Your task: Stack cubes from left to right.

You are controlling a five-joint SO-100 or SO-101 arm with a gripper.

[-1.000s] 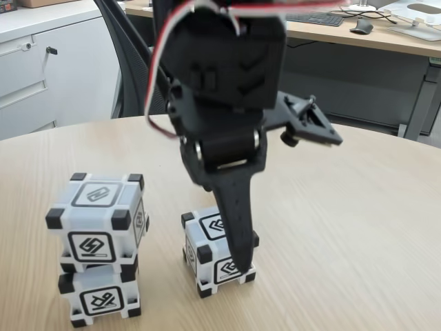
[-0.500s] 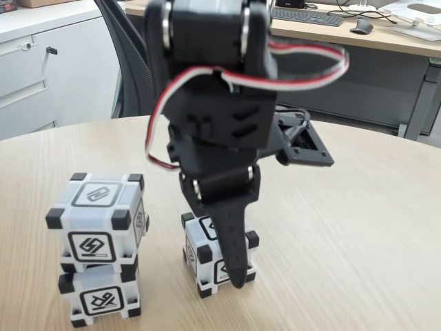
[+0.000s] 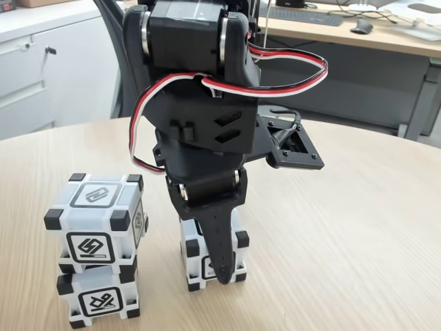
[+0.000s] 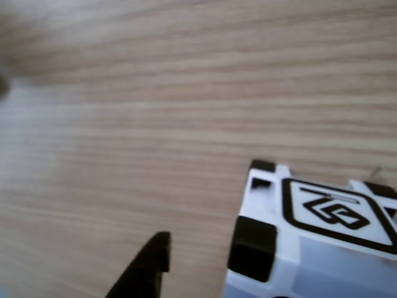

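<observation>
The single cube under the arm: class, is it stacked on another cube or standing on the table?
On the table. The single cube rests flat on the wooden table, beside the two-cube stack; the gripper straddles it.

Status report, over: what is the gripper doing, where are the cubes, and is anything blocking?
Gripper low at single cube, one finger in front; open or shut unclear. Two cubes stacked on the left of the fixed view. Nothing in the way.
</observation>
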